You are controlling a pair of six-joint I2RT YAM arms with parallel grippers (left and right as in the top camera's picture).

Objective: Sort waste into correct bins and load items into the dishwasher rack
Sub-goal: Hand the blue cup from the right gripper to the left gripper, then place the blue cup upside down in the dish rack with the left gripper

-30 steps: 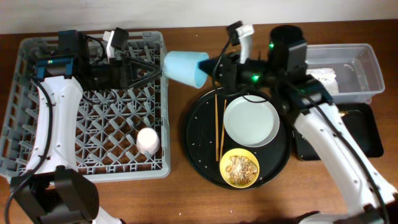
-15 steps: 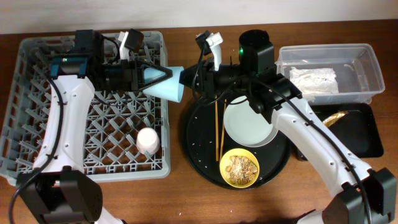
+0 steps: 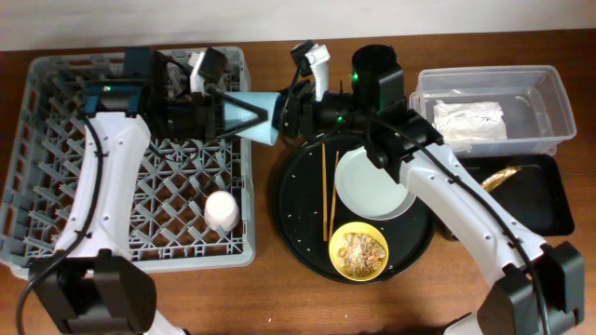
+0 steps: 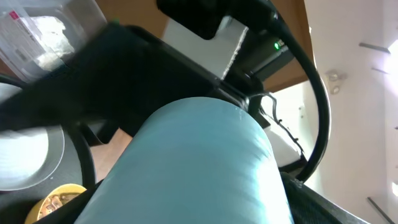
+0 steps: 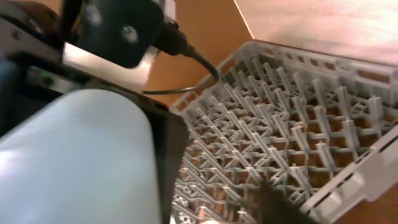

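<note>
Nearest, the yellow bowl (image 3: 358,251) of scraps sits on the round black tray (image 3: 298,223), and the pink cup (image 3: 222,210) sits in the dishwasher rack (image 3: 56,233). Farther back, the plate (image 3: 372,183) and chopsticks (image 3: 326,191) lie on that tray. Farthest, the light-blue cup (image 3: 253,117) hangs on its side over the rack's far right edge. The right fingers (image 5: 168,149) are letting go of its right end. The left fingers (image 3: 233,97) reach around its left end, but I cannot tell whether they pinch it. The cup looks light, stiff and smooth, so it is likely slippery; squeezing across the wall mid-body seems safest.
</note>
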